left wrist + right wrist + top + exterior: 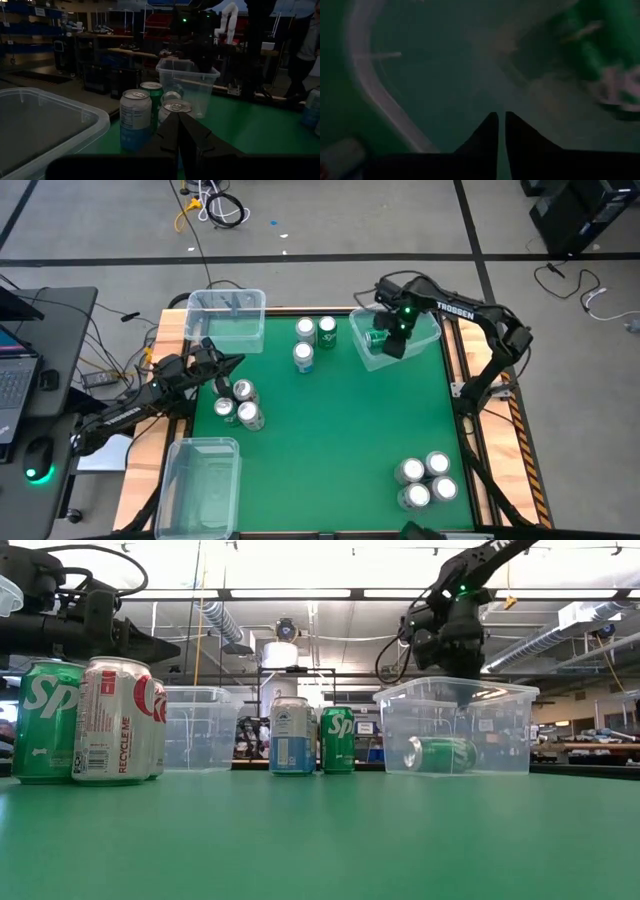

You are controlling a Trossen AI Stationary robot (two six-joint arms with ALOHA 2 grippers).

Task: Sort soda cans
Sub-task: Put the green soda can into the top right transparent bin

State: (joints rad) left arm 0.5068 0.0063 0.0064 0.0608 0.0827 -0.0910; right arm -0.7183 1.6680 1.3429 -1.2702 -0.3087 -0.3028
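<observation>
Green can [441, 754] in clear bin [500, 700]; green table [340, 430].

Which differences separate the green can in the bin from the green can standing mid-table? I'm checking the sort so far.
The green can in the bin lies on its side; the green can standing mid-table is upright. The first sits inside the clear bin below the right pincer; the second stands on the open green table, next to a blue-and-white can. Both have green sides.

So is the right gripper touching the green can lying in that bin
Apart. The low view shows the right gripper above the bin's rim, with the green can lying on its side on the bin floor below.
</observation>
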